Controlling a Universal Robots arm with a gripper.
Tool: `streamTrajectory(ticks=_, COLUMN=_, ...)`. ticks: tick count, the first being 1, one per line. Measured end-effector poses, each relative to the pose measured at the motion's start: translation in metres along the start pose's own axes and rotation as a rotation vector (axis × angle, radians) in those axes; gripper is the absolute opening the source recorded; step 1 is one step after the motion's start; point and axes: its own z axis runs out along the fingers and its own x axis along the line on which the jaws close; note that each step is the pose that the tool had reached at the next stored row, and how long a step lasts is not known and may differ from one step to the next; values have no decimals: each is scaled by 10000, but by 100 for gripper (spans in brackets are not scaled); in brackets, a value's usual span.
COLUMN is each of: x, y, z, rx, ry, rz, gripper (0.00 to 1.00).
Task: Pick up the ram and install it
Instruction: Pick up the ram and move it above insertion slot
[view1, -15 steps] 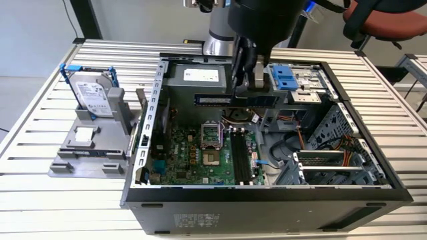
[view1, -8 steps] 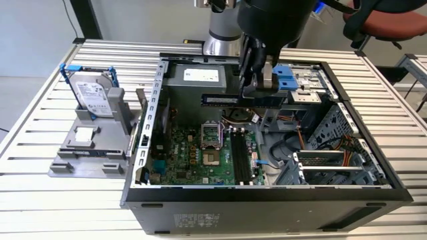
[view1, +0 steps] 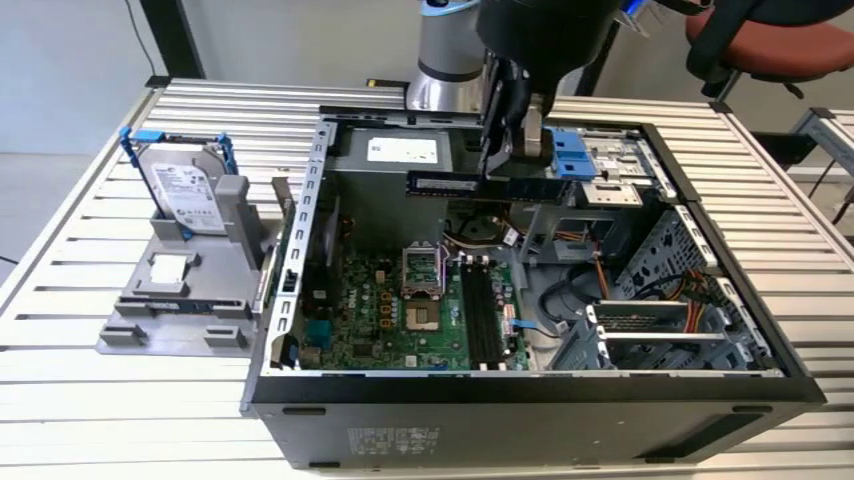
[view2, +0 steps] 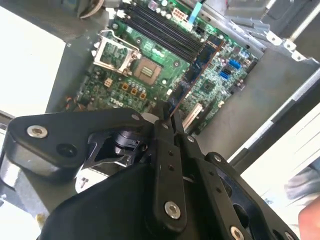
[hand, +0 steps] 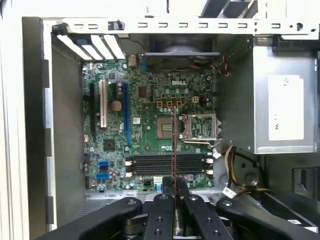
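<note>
dark green ram (view1: 447, 185) sits clamped in your pincer (view1: 515, 176), carry step; it seems crosswise to the slots (hand: 167, 163) below, so seating needs a turn.

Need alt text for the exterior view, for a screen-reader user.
The gripper holds the ram roughly level over the open computer case, above its green motherboard, not yet seated. On the exterior view's left, a hard drive stands in a grey holder.
</note>
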Motion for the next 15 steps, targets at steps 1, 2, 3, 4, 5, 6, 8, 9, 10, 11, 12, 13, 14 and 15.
streamTrajectory(ticks=1, x=-41, y=-5, z=1, rx=-1, ry=0, rz=1, gripper=0)
streamTrajectory(ticks=2, x=-64, y=-27, z=0, rx=-1, ry=3, rz=-2, gripper=0)
streamTrajectory(ticks=3, x=-69, y=-66, z=-3, rx=-4, ry=0, rz=1, gripper=0)
streamTrajectory(ticks=4, x=-70, y=-108, z=-5, rx=-12, ry=1, rz=0, gripper=0)
streamTrajectory(ticks=5, x=-72, y=-143, z=-7, rx=-32, ry=4, rz=1, gripper=0)
streamTrajectory(ticks=6, x=-72, y=-143, z=-6, rx=-33, ry=4, rz=1, gripper=0)
streamTrajectory(ticks=8, x=-73, y=-143, z=-7, rx=-33, ry=6, rz=2, gripper=0)
streamTrajectory(ticks=9, x=-73, y=-143, z=-7, rx=-33, ry=5, rz=2, gripper=0)
streamTrajectory(ticks=10, x=-73, y=-143, z=-7, rx=-33, ry=6, rz=2, gripper=0)
streamTrajectory(ticks=11, x=-73, y=-143, z=-7, rx=-33, ry=5, rz=2, gripper=0)
streamTrajectory(ticks=12, x=-73, y=-144, z=-7, rx=-33, ry=5, rz=1, gripper=0)
streamTrajectory(ticks=13, x=-73, y=-144, z=-6, rx=-33, ry=10, rz=2, gripper=0)
streamTrajectory(ticks=14, x=-73, y=-144, z=-5, rx=-34, ry=10, rz=2, gripper=0)
streamTrajectory(ticks=15, x=-74, y=-144, z=-5, rx=-34, ry=10, rz=5, gripper=0)
